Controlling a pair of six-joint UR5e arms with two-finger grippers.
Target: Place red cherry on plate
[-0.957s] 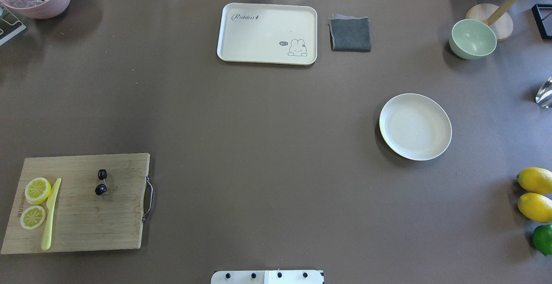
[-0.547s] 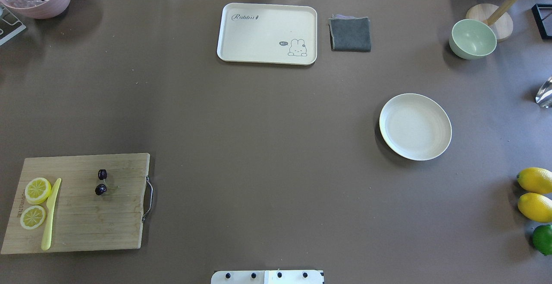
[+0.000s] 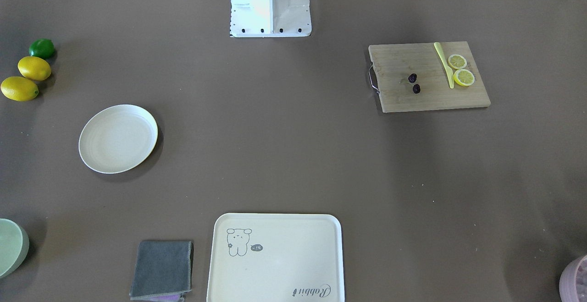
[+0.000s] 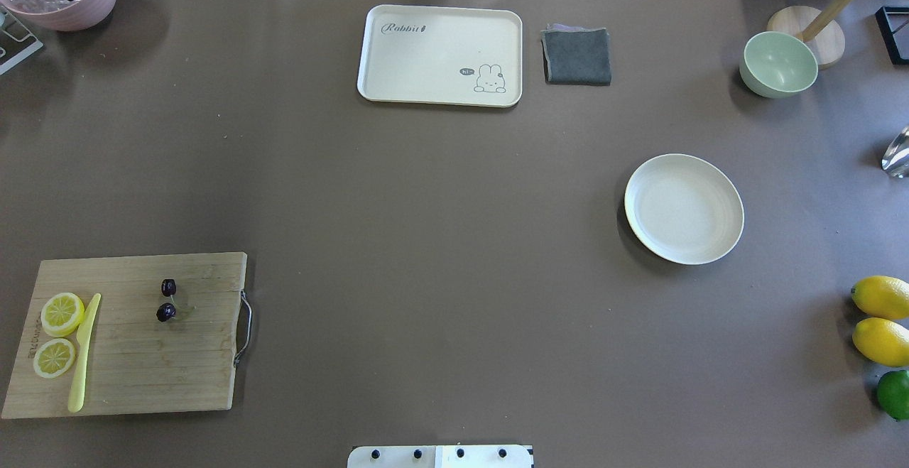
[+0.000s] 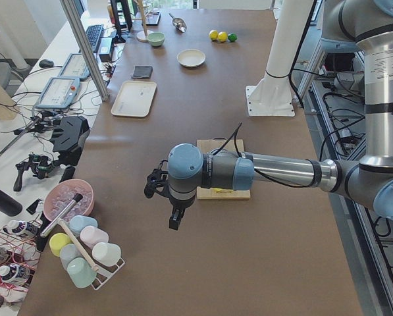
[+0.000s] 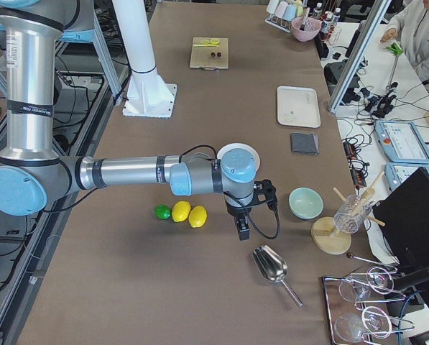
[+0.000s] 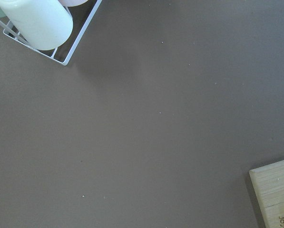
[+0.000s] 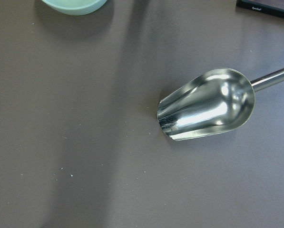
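While the red cherry [image 4: 166, 312] lies on the wooden cutting board [image 4: 142, 368] at the table's left side, the plate [image 4: 684, 209] is recorded on the right side, well apart from it. The two dark fruits are joined by a thin stem and are set near the board's middle, apart from the lemon slices [image 4: 62, 314] and the yellow knife [image 4: 84, 354] at its outer edge. The left gripper [image 5: 174, 220] is seen only in a side view, held above the table beyond the board's outer end. Whether its fingers are spread or pressed together cannot be told. The right gripper [image 6: 243, 228] is likewise seen only from the side, above the table near the metal scoop [image 8: 206, 104]. Its state cannot be told either.
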